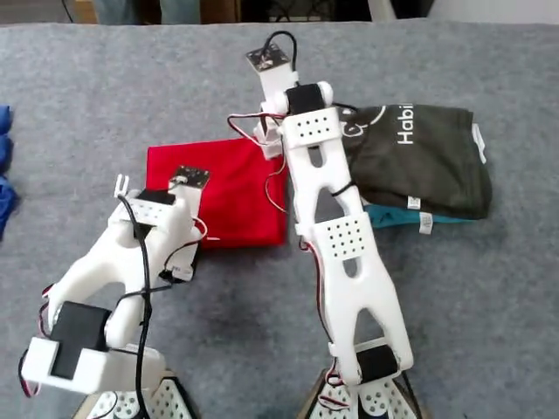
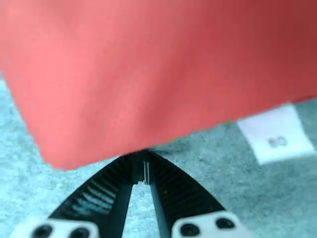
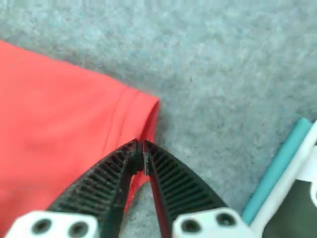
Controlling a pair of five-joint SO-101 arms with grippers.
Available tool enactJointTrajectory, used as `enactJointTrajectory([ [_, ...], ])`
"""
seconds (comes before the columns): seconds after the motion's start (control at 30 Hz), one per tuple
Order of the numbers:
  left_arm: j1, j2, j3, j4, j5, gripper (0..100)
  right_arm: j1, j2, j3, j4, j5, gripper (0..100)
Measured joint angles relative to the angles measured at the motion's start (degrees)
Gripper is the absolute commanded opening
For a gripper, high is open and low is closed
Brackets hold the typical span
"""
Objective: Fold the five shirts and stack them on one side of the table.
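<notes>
A grey felt-covered table (image 1: 454,288) runs under both arms, with a strip of floor and furniture behind its far edge. The red shirt (image 1: 227,188) lies folded into a nearly square block at the middle of the table, a little wider across than deep, flat on the felt between the two arms.

The left pincer (image 2: 143,171) is clenched, its tips meeting right at the near-left edge of the red cloth. The right pincer (image 3: 142,157) is clenched too, its tips over the hem at the shirt's far right corner. In neither wrist view can I tell whether fabric is actually caught between the jaws. A white tag (image 2: 275,141) lies on the felt just beside the red edge.

To the right of the red shirt sits the stack: a dark shirt (image 1: 428,161) folded on top of a teal shirt (image 1: 389,216), whose edge peeks out on the near side. A bit of blue cloth (image 1: 3,175) shows at the left edge of the table, well apart.

The move ahead likely turns on this: the stack lies to the right of the red shirt, and the right arm's long white links lie directly between them, touching or nearly touching both. The right arm is nearer the stack, and it is also what stands in the way. With the two pincers on opposite corners, the shirt would probably travel sideways, and its fold could slip open.
</notes>
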Motion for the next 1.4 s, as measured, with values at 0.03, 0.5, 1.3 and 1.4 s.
enactJointTrajectory([
  [0.03, -0.62, -1.41, -1.05, 1.49, 0.00, 3, 0.00, 0.00, -0.70, 0.18, 0.00, 1.8],
  [0.5, -13.10, -24.79, -8.53, 10.37, -3.34, 3, -0.09, 0.00, -4.22, -0.62, 0.00, 1.8],
  [1.3, -8.09, -0.97, -1.32, -6.86, 0.53, 3, -0.09, 6.77, -4.22, -2.81, 0.00, 1.8],
  [1.4, -8.09, -6.15, -3.25, -2.55, 0.53, 3, -0.09, 5.36, -4.22, -1.23, 0.00, 1.8],
])
